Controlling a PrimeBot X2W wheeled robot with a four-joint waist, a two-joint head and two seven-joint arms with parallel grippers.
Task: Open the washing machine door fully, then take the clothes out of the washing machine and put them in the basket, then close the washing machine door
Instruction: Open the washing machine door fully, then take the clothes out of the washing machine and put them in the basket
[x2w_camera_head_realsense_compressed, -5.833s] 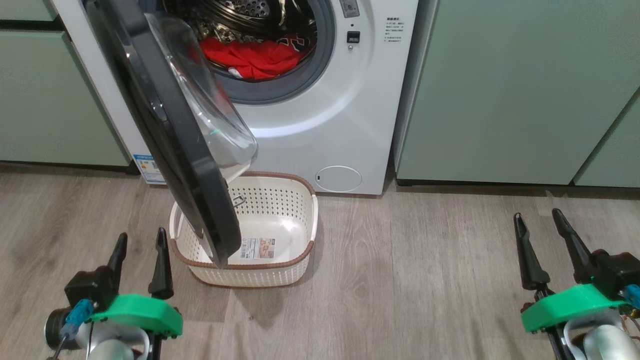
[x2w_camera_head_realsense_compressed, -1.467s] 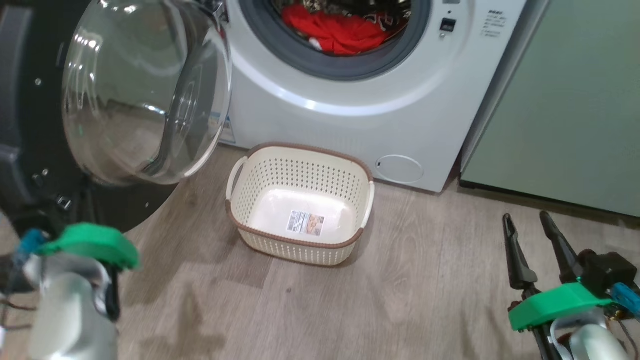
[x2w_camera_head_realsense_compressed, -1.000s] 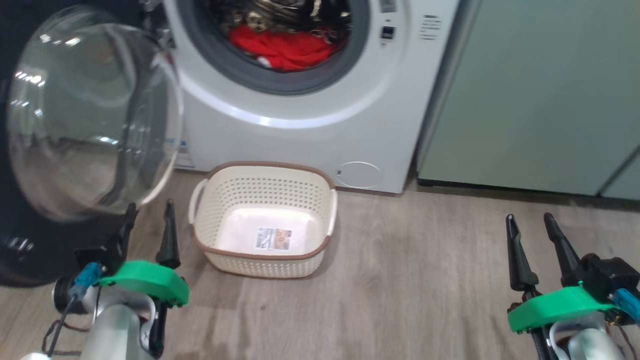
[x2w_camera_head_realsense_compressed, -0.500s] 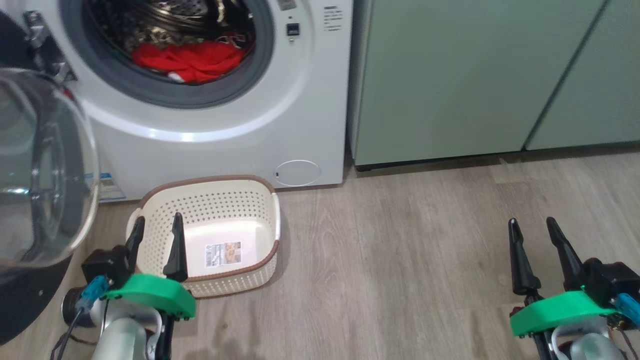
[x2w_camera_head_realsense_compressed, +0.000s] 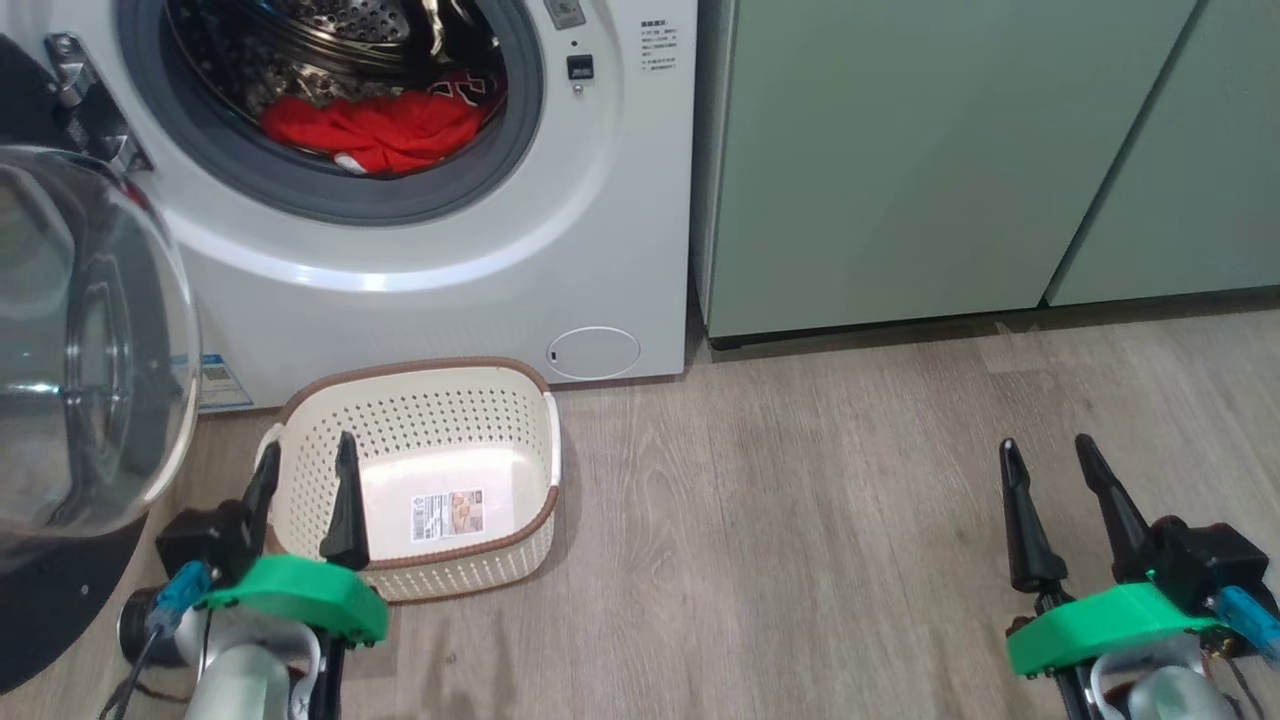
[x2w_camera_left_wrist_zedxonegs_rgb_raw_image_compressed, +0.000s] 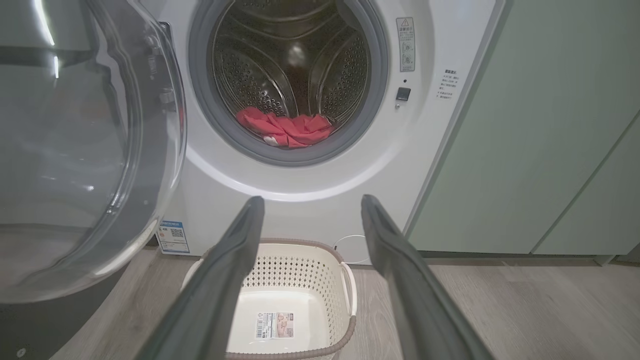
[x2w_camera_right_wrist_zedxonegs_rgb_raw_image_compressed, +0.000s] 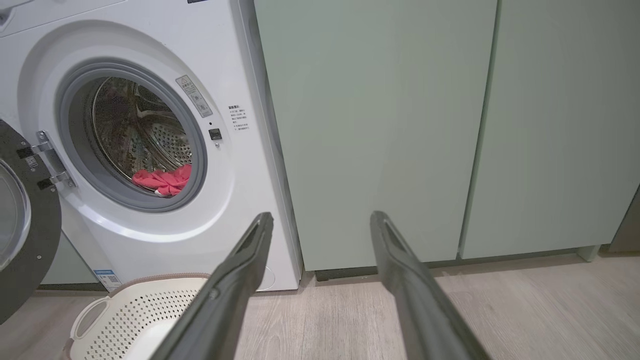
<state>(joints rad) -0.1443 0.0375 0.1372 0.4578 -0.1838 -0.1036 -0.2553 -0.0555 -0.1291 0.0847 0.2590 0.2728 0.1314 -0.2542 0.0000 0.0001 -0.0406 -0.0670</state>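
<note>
The white washing machine stands at upper left, its door swung wide to the left, clear glass bowl facing out. Red clothes lie at the bottom of the steel drum, also seen as clothes and clothes. The cream basket sits on the floor below the opening, with just a label sticker on its floor. My left gripper hovers open over the basket's near left rim, holding nothing. My right gripper stands open at lower right, far from the machine.
Pale green cabinets run along the wall right of the machine. Wood-look floor stretches between the basket and my right gripper. The open door blocks the space at far left.
The camera swung right, so machine, door and basket slid left in view. The door now stands fully swung open. My left gripper shifted a little sideways, beside the basket.
</note>
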